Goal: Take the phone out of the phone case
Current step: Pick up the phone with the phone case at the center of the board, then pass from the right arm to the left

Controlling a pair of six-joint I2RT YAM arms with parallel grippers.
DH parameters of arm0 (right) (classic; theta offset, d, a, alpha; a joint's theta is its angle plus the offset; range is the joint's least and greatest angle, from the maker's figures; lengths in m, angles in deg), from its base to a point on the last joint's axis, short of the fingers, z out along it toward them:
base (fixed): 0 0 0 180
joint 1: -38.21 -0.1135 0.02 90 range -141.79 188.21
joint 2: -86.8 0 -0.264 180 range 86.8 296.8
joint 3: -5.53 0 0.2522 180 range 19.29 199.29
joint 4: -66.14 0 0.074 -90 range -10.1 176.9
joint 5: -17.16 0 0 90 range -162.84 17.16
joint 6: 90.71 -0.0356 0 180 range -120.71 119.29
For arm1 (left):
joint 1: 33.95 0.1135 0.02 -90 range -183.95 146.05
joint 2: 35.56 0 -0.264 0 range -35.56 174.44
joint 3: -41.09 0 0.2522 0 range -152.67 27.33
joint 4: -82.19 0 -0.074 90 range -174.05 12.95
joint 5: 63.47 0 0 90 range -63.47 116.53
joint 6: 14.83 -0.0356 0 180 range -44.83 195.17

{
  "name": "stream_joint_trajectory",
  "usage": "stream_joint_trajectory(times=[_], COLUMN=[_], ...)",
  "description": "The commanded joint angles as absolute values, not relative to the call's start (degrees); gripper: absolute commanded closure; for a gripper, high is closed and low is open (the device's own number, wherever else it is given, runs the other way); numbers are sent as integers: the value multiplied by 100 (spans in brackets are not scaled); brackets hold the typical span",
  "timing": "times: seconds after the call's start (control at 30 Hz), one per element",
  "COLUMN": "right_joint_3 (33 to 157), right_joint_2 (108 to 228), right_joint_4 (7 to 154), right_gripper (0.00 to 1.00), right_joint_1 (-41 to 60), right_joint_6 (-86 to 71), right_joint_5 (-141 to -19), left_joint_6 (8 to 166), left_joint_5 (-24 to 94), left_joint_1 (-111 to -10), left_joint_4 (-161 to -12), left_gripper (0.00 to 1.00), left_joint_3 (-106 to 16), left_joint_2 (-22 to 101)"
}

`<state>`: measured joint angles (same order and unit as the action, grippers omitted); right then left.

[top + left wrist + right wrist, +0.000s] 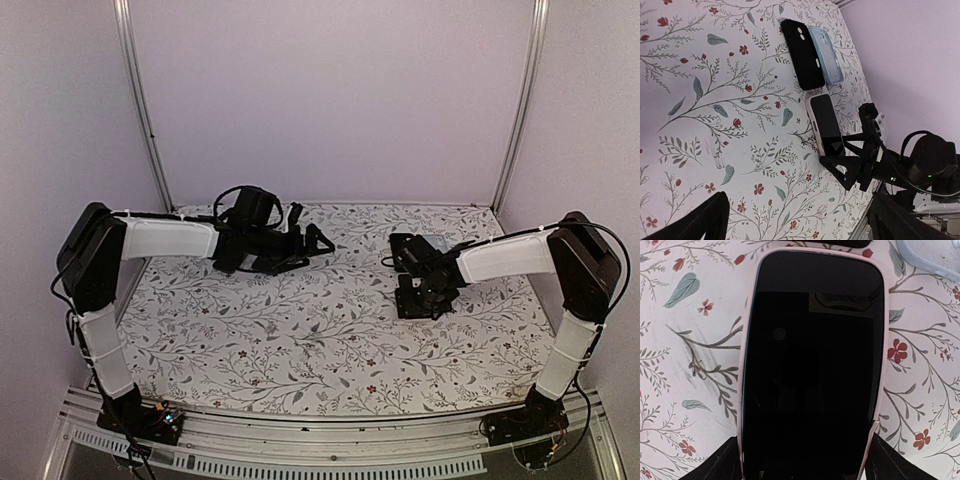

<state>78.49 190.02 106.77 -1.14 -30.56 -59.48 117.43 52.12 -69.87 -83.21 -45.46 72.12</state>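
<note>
A phone (812, 370) lies flat and face up on a flower-printed tablecloth (300, 340), towards the right side of the table. Its screen is dark and glossy, with dim reflections near the top. The phone still sits in its case (743, 405), a pale pink one showing as a thin rim around the rounded edges.

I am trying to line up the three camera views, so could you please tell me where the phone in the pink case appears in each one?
Right wrist: the phone fills the centre, screen up.
Left wrist: right of centre, its near end under the other arm's fingers.
Top external: right of centre, mostly covered by the right gripper.
Shared landmark: the clear case just beyond the phone, seen in the left wrist view and the top view.
</note>
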Motion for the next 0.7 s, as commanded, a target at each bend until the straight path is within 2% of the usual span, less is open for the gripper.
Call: stream_joint_trajectory(times=[0.0,0.1,0.5,0.67], right_joint_3=[8009,8109,8844,8947], right_joint_2=[18893,18759,18771,18841], right_joint_4=[10273,9965,9481,9402], right_gripper=[66,72,75,77], right_joint_1=[-537,-626,-1100,-1139], right_joint_6=[-2666,-2554,-2002,-1923], right_joint_5=[-6288,-6483,-6858,-6926], left_joint_6=[12270,12447,13099,13744], left_joint_5=[5636,5785,5897,5951], left_joint_1=[-6919,-6866,-6622,-6536], left_joint_4=[-8964,-9112,-9575,-10310], left_gripper=[1,1,1,5], left_joint_3=[-4419,-4416,-4134,-3643], left_joint_2=[7436,7559,7803,7800])
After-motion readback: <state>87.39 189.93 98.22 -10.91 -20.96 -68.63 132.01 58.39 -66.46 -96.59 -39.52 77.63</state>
